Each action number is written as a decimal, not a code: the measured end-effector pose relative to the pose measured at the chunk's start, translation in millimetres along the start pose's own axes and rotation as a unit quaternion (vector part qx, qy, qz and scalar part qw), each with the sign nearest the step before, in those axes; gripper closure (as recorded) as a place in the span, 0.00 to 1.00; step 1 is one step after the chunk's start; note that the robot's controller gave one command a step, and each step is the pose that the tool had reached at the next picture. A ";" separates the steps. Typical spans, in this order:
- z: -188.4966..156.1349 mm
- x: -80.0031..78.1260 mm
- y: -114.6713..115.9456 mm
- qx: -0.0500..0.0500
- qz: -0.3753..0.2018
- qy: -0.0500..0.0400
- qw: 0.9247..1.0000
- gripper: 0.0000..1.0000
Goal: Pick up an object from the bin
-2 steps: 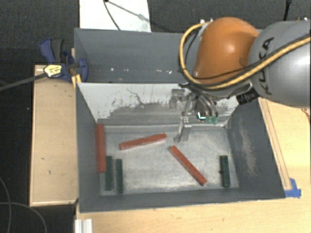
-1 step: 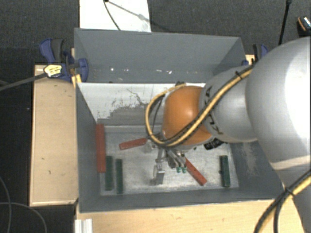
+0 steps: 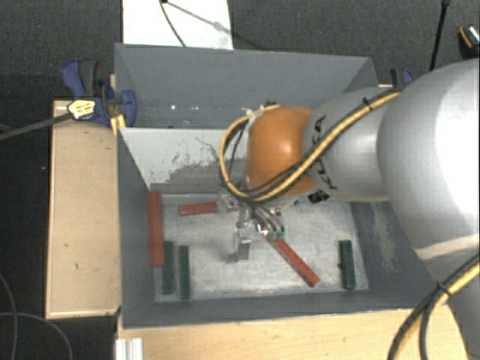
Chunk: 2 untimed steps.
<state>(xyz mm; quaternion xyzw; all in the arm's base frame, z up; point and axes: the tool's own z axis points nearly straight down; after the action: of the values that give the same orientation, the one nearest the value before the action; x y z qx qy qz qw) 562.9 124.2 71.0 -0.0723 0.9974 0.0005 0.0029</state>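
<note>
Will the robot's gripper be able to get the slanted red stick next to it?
Probably yes. The gripper hangs low in the bin, right beside the upper end of the slanted red stick. Nothing lies on top of that stick, so the way looks free.

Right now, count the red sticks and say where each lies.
3. A long red stick along the left wall, a short red stick near the back, a slanted red stick beside the gripper. The arm may hide others.
</note>
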 end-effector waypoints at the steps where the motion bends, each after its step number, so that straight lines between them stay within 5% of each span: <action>1: 0.2 2.1 -66.1 0.001 0.058 0.002 0.998 0.00; 2: 0.9 68.0 -106.3 0.002 0.090 0.005 0.996 0.00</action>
<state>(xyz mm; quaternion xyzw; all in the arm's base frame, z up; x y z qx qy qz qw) 510.9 9.2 69.7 0.0179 0.9998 -0.0011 -0.0019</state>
